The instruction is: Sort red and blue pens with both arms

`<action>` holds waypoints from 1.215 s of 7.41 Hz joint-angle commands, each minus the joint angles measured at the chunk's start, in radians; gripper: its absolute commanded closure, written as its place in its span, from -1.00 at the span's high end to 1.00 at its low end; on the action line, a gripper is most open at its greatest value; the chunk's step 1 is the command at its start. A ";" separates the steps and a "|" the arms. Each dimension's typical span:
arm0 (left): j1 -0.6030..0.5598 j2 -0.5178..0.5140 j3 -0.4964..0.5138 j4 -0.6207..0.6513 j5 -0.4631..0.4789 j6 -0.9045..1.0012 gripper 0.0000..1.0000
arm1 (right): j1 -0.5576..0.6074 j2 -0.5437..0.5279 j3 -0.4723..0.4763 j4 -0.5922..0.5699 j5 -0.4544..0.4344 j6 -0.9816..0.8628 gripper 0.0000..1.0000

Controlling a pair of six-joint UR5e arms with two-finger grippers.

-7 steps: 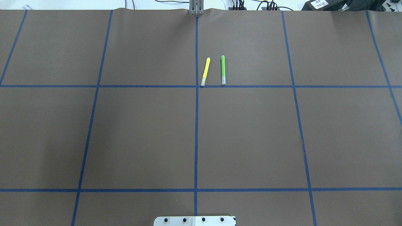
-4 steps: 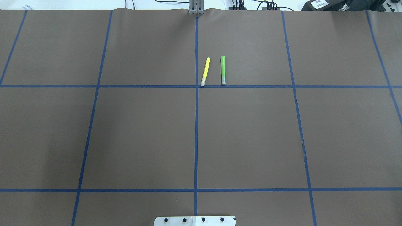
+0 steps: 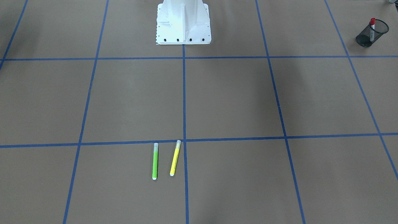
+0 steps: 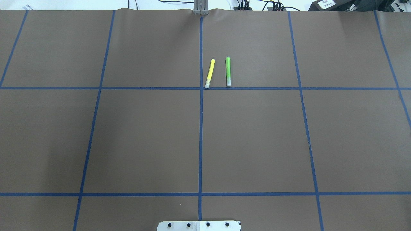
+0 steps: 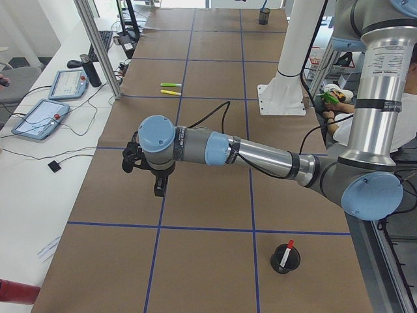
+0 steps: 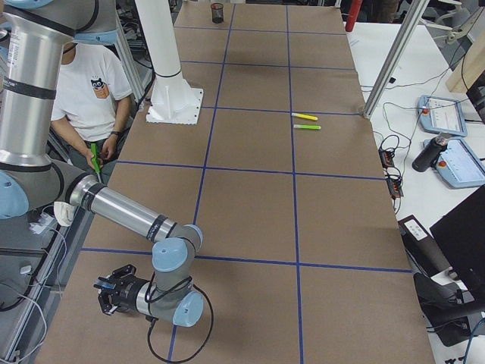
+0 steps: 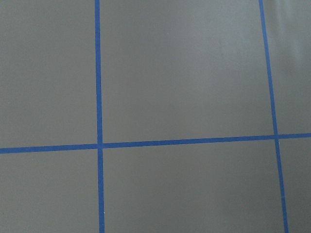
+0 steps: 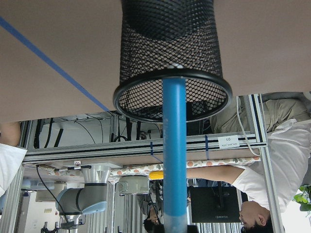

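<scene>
Standing in a black mesh cup (image 5: pixel 276 264) on the worktop (image 4: pixel 144 138), the red pen (image 5: pixel 287 250) leans on the rim, well apart from the jaws of the left arm (image 5: pixel 260 155). Those jaws hang over bare worktop, and they are wide open. Straight ahead of the jaws of the right arm (image 6: pixel 121 211) stands a second mesh cup (image 8: pixel 146 39). The blue pen (image 8: pixel 174 155) reaches from the jaws' side to its rim. Those jaws are closed on the pen. A green marker (image 4: pixel 228 72) and a yellow marker (image 4: pixel 210 73) lie side by side, far from both.
</scene>
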 commanded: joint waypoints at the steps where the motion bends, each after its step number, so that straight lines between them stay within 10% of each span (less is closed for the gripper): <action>1: 0.000 0.002 0.000 0.000 0.001 0.000 1.00 | -0.001 0.000 -0.003 0.000 0.010 0.001 1.00; 5: 0.000 0.011 0.000 -0.001 0.004 0.003 1.00 | 0.000 0.101 0.010 0.014 0.078 -0.002 1.00; 9: -0.003 0.052 -0.015 -0.009 0.018 0.015 1.00 | 0.000 0.149 0.007 0.450 0.226 0.004 1.00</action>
